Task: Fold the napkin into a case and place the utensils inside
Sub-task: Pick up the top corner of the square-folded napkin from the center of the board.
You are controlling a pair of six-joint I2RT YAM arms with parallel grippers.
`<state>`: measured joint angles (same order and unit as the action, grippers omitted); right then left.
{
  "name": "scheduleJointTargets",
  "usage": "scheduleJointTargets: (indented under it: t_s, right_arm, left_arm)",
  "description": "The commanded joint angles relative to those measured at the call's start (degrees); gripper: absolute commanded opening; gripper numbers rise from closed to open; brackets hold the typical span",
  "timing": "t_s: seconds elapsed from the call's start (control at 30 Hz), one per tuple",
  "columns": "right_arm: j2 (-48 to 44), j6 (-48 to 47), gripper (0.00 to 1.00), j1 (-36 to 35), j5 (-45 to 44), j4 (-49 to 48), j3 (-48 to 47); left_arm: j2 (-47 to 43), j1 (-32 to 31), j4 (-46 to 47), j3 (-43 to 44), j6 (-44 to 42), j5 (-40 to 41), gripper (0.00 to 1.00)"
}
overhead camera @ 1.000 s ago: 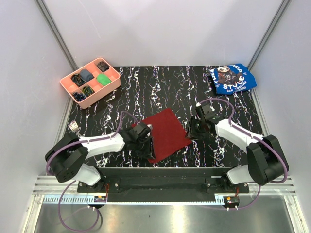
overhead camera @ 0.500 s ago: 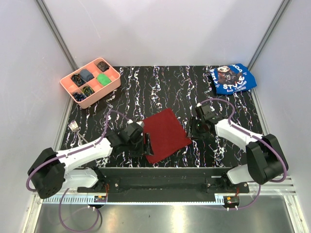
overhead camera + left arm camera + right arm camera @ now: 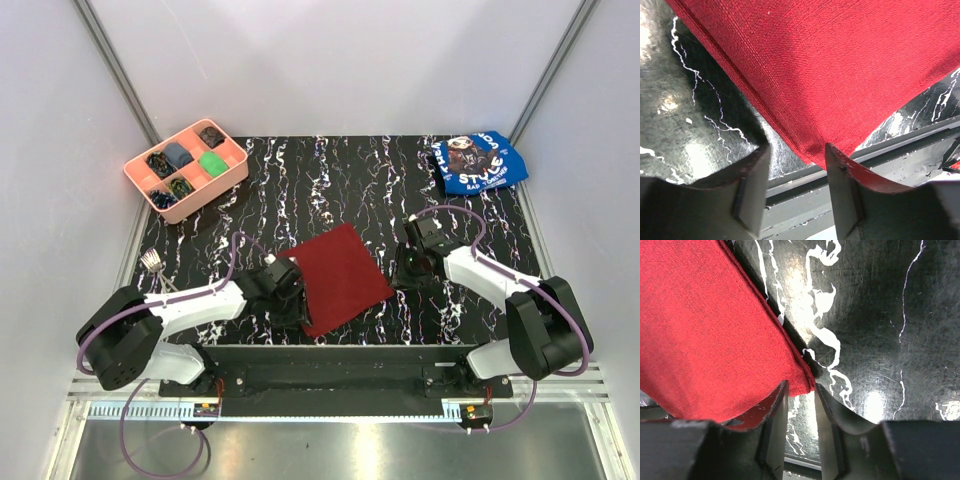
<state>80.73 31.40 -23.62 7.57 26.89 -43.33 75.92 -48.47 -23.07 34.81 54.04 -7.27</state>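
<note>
While flat, napkin [image 3: 340, 278] corners between jaws

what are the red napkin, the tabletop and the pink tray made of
Napkin: woven cloth, matte; the weave and stitched hem show close up. Tabletop: hard, glossy black with white marble-like veins, reflecting light; stone or laminate, unclear. Pink tray: probably moulded plastic, too small to confirm.

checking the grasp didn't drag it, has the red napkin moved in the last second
No. The napkin has not shifted: its near corner sits just short of the near edge of the table, as before.
</note>
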Motion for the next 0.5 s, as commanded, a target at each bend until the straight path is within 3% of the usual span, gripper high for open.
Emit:
scheduleJointTargets:
  t_s: [0.0, 0.47]
  right_arm:
    - [-1.36, -0.28, 0.34, 0.33, -0.80, 0.18, 0.44]
    - [-0.05, -0.02, 0.31, 0.33, 0.86, -0.62, 1.14]
  left_arm:
    - [0.54, -0.14, 4.79, -1.06, 1.68, -2.05, 0.46]
    - [0.19, -0.57, 5.58, -1.41, 2.47, -2.58, 0.40]
